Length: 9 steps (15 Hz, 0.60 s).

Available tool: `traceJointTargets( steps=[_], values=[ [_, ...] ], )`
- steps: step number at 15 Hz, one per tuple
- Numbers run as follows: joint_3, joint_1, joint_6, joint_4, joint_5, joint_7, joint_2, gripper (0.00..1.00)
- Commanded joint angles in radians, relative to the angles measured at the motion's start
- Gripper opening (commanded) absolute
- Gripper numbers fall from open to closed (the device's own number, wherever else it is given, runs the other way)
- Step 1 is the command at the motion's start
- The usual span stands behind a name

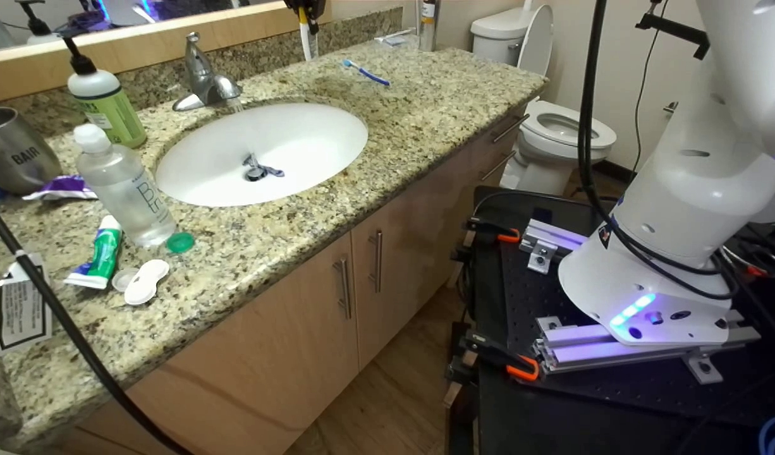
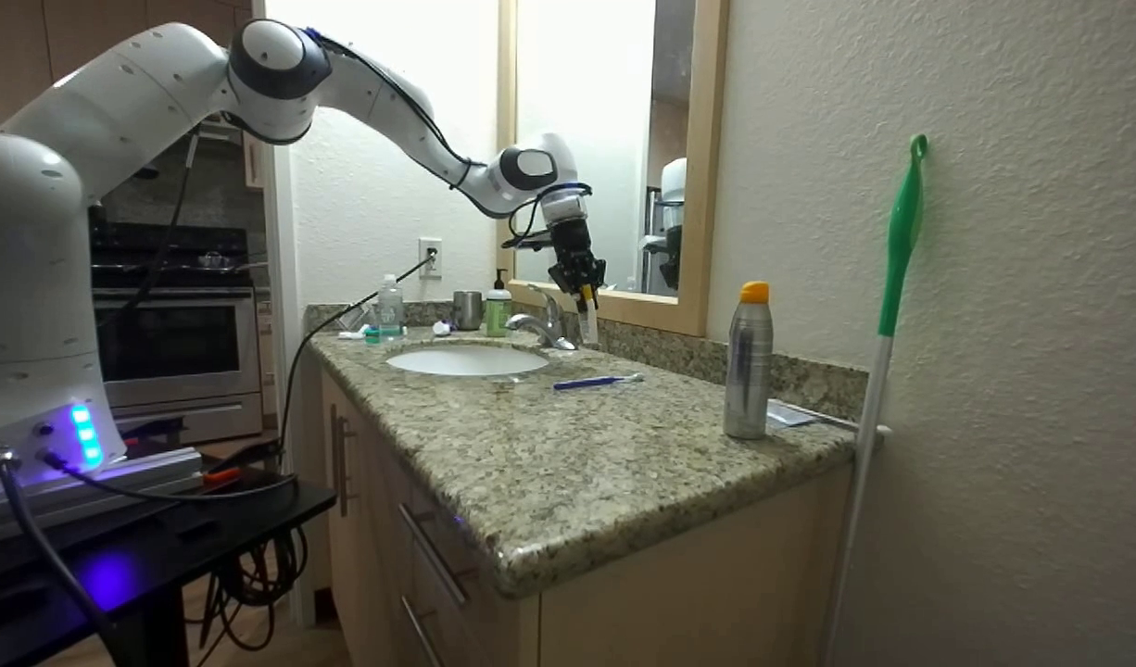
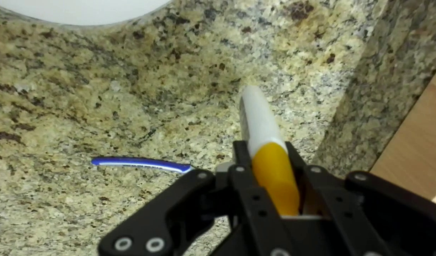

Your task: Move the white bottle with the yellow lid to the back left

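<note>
The black two-fingered gripper (image 3: 267, 149) has its fingers partway apart, one on each side of a small white plastic bottle with a yellow-orange lid (image 3: 271, 156), and seems to have it pinched around the lid, so the grasp looks done. In an exterior view the bottle, tilted slightly from upright, shows at about one o'clock from the oval white sink (image 1: 299, 145), with the curved chrome faucet (image 1: 204, 82) at eleven. Whether its base touches the speckled granite counter (image 1: 438, 107) cannot be told. In the wrist view a blue-handled toothbrush (image 3: 143, 163) lies at nine o'clock from the gripper. What is left, it appears, is the lowering and the release: judged facing the wood-framed mirror (image 2: 586, 120), back left lies short of the faucet, between it and the toothbrush.
</note>
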Motion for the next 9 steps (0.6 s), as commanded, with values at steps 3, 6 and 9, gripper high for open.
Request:
traceJointTargets(
  steps=[3,6,9],
  values=[
    [0.037,-0.037,-0.105,0.064,0.046,-0.022,0.040,0.07],
    [0.031,-0.056,-0.132,0.119,0.062,0.023,0.103,0.07],
    [0.033,-0.070,-0.077,0.128,0.089,0.031,0.115,0.07]
  ],
)
